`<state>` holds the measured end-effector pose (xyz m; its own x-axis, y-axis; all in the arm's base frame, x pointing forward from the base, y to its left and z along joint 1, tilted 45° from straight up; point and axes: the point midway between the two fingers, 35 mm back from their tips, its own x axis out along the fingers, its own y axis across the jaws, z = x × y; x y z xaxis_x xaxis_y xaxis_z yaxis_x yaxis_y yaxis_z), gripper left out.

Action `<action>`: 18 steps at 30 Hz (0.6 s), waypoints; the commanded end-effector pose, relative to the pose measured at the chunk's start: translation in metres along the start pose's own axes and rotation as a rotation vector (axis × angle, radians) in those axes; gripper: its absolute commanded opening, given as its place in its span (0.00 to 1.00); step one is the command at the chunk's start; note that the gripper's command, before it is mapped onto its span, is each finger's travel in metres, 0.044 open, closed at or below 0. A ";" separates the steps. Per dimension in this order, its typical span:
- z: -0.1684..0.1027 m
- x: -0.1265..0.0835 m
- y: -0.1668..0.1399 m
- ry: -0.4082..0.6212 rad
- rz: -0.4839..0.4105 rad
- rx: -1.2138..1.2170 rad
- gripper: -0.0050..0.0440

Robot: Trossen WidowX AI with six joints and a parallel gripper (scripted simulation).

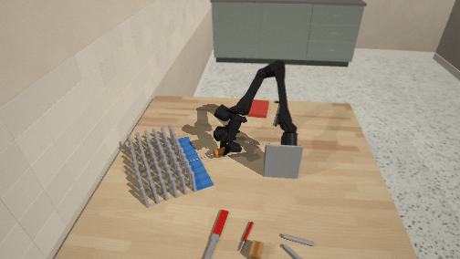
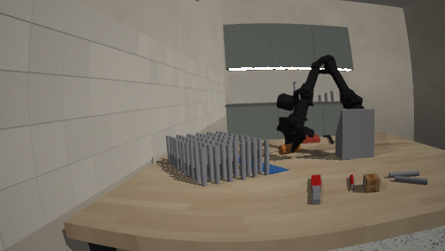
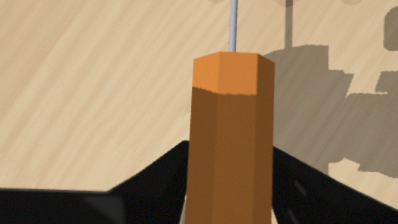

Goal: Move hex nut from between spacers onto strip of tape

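Note:
My gripper (image 1: pixel 224 150) is shut on the orange-brown handle of the hook pick (image 1: pixel 219 152), low over the table just right of the blue tape strip (image 1: pixel 195 168). The pick's thin metal shaft (image 1: pixel 201 158) points toward the strip and the grid of standing grey spacers (image 1: pixel 157 163). In the wrist view the handle (image 3: pixel 232 145) fills the middle and the shaft (image 3: pixel 233 25) runs up out of view over bare wood. In the exterior view the gripper (image 2: pixel 295 143) and handle (image 2: pixel 287 148) sit behind the spacers (image 2: pixel 216 155). The hex nut is hidden among the spacers.
A grey box (image 1: pixel 283 160) stands right of the gripper by the arm's base. A red patch (image 1: pixel 258 108) lies at the back. Near the front edge lie two red-handled tools (image 1: pixel 218 232) (image 1: pixel 246 234), a small brown block (image 1: pixel 256 249) and two loose grey spacers (image 1: pixel 297 239).

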<state>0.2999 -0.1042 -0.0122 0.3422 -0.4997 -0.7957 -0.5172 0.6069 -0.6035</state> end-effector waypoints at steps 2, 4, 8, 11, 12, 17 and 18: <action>0.014 0.000 -0.007 -0.019 -0.021 0.009 0.00; 0.017 0.002 -0.007 -0.019 -0.021 0.009 0.00; 0.023 0.004 -0.007 -0.019 -0.021 0.010 0.00; 0.028 0.006 -0.007 -0.019 -0.022 0.010 0.00; 0.028 0.006 -0.007 -0.019 -0.022 0.010 0.00; 0.033 0.009 -0.007 -0.019 -0.021 0.009 0.00; 0.035 0.009 -0.007 -0.019 -0.021 0.009 0.00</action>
<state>0.3221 -0.0956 -0.0213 0.3437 -0.5007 -0.7945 -0.5157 0.6064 -0.6053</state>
